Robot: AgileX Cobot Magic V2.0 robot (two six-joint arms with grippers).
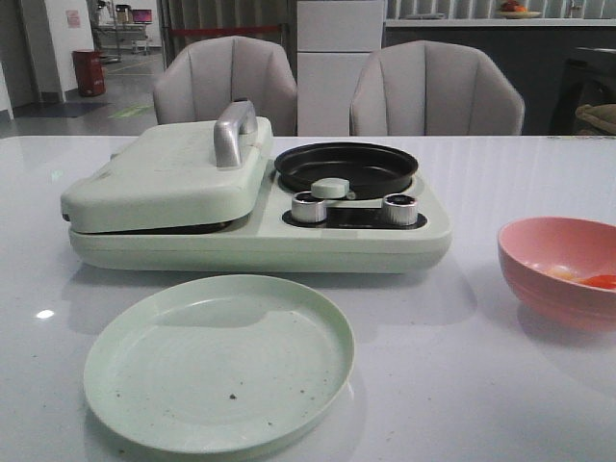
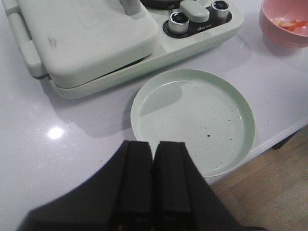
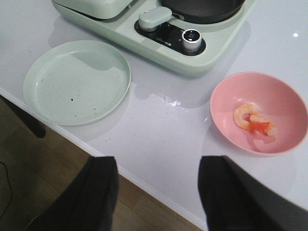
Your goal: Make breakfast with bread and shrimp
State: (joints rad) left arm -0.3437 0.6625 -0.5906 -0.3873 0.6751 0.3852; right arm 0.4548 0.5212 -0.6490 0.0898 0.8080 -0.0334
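Observation:
The shrimp (image 3: 254,120) are orange-red and whitish curved pieces lying in a pink bowl (image 3: 284,96) at the table's right; they also show in the front view (image 1: 587,279) and the left wrist view (image 2: 289,24). No bread is in view. A pale green breakfast maker (image 1: 250,241) stands mid-table with its sandwich lid (image 1: 164,178) closed and a black pan (image 1: 346,166) on its right half. My left gripper (image 2: 153,149) is shut and empty above the table's front edge, near the empty green plate (image 2: 192,115). My right gripper (image 3: 158,166) is open and empty over the table's front edge, before the pink bowl.
The empty pale green plate (image 1: 219,361) with dark crumbs lies in front of the breakfast maker. Two silver knobs (image 1: 310,207) sit on the maker's front right. Two grey chairs (image 1: 438,91) stand behind the table. The wooden floor (image 3: 72,192) shows below the table edge.

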